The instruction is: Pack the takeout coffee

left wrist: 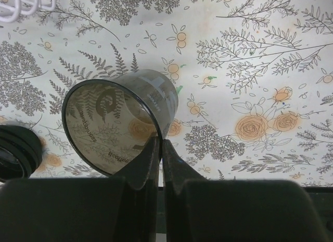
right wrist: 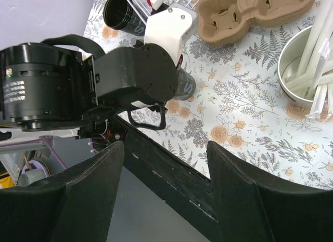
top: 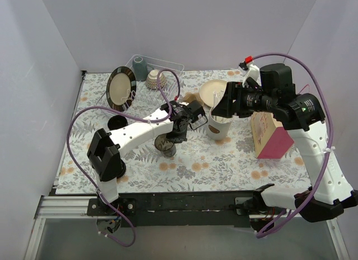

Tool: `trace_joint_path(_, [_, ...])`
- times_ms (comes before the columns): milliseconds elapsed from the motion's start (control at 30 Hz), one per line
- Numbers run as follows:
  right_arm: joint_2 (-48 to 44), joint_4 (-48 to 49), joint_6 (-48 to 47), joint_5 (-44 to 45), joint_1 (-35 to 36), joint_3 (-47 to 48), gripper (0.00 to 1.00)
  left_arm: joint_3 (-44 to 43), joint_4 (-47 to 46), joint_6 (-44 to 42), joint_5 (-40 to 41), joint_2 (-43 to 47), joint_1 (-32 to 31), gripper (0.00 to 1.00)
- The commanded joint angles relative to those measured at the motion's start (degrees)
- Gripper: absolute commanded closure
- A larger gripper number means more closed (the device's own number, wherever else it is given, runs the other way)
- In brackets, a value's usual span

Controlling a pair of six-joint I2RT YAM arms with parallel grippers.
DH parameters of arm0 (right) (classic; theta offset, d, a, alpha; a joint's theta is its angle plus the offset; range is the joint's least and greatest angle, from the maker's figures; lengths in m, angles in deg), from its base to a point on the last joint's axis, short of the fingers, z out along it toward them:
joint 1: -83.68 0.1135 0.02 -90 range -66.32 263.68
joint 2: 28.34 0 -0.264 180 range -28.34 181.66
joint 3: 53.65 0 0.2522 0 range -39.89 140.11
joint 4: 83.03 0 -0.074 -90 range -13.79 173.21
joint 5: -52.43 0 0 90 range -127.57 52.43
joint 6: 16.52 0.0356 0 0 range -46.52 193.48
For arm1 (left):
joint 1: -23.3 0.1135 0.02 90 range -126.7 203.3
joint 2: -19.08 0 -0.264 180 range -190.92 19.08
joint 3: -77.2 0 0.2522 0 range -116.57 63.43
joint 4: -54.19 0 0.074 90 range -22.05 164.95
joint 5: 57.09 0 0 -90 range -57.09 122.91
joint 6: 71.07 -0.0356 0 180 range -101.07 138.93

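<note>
The flowered tabletop [top: 224, 165] fills most of what we see, and both arms reach in over it from the near edge. Beside the right arm stands a paper bag [top: 269, 138] with one pink side and a tan face. At the far left a dark-rimmed plate [top: 119, 88] stands on edge, just beside a white wire rack [top: 168, 64].

Near the far middle we find a round bowl [right wrist: 291, 93]. Just beside it lies a brown cardboard cup carrier [right wrist: 250, 13].

The wrapped straws we can make out are in one white paper cup [top: 218, 130]. It stands upright on the tabletop between the left arm's wrist and the bag. The right gripper [right wrist: 164, 148] hangs directly over it and no lid sits on it. Its jaws are spread wide with nothing between them.

The left gripper [left wrist: 159, 143] has its jaws pinched together on the rim of a smoky see-through cup [left wrist: 130, 117]. That cup is tipped well over, its mouth turned toward the wrist camera, and the cloth pattern shows through its wall.

A black round item [top: 116, 123] sits near the left edge; it is a cup.
</note>
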Motion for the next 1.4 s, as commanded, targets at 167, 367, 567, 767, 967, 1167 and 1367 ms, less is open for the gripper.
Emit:
trace_joint_path(167, [-2.3,1.1,-0.7,1.2,-0.4,-0.8,0.27,0.9,-1.6,5.0,1.8,-2.8,-3.4,1.0])
trace_joint_path(367, [-2.7,0.8,-1.1,2.0,-0.5,-0.9,0.26,0.8,-1.6,5.2,1.8,-3.2,-3.7,0.89])
trace_joint_path(567, [-2.5,0.6,-1.3,2.2,-0.5,-0.5,0.26,-4.2,1.5,5.4,2.4,-3.6,-3.8,0.72])
trace_joint_path(767, [-3.2,1.7,-1.1,1.5,-0.6,-2.0,0.26,-12.5,6.1,7.6,5.4,-4.1,-3.5,0.61])
trace_joint_path(967, [-4.1,2.3,-0.9,1.0,-0.6,-3.5,0.26,-9.7,6.8,17.4,3.2,1.1,1.6,0.6])
trace_joint_path(1167, [-4.5,2.3,-0.9,0.3,-0.6,-4.0,0.26,2.4,7.2,26.7,6.1,16.3,15.0,0.63])
trace_joint_path(1367, [-4.5,0.7,-2.6,0.6,-0.7,-3.7,0.26,19.0,7.1,32.5,3.3,31.6,28.3,0.62])
